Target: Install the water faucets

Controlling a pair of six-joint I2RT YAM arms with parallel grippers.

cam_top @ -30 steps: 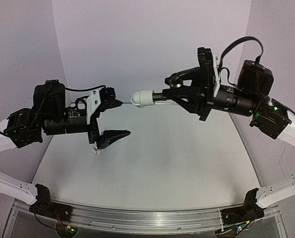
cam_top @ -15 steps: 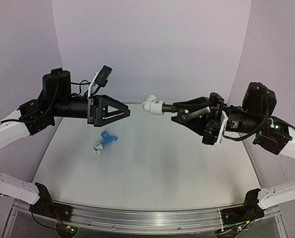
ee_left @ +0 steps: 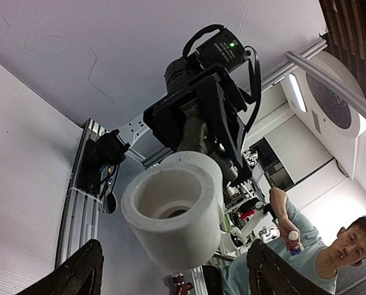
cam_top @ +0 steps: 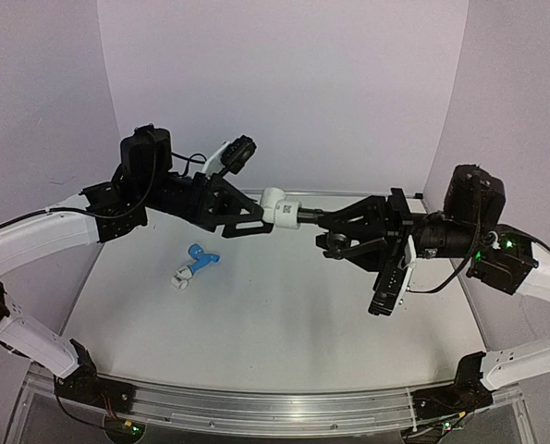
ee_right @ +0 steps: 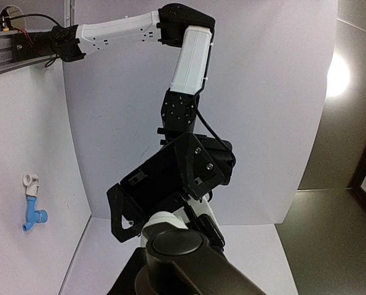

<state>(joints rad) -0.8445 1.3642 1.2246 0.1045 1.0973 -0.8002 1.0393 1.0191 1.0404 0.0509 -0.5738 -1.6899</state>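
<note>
My right gripper (cam_top: 341,231) is shut on the dark silvery-grey metal faucet (cam_top: 313,218) and holds it in the air above the table, pointing left. A white pipe fitting (cam_top: 278,210) sits on the faucet's tip. My left gripper (cam_top: 254,220) is open, with its fingers on either side of that fitting. In the left wrist view the fitting's open mouth (ee_left: 170,212) faces the camera between the two spread fingertips (ee_left: 78,275). In the right wrist view the faucet's round cap (ee_right: 173,243) fills the bottom. The light blue faucet (cam_top: 199,256) lies on the table with a white fitting (cam_top: 179,277) on it.
The white table (cam_top: 284,314) has white walls at the back and sides. An aluminium rail (cam_top: 256,407) runs along the near edge. The blue faucet also shows in the right wrist view (ee_right: 32,214), left of both grippers.
My left arm has swung right and forward, bringing its open fingers around the white fitting. My right gripper has rotated and come lower with the metal faucet.
</note>
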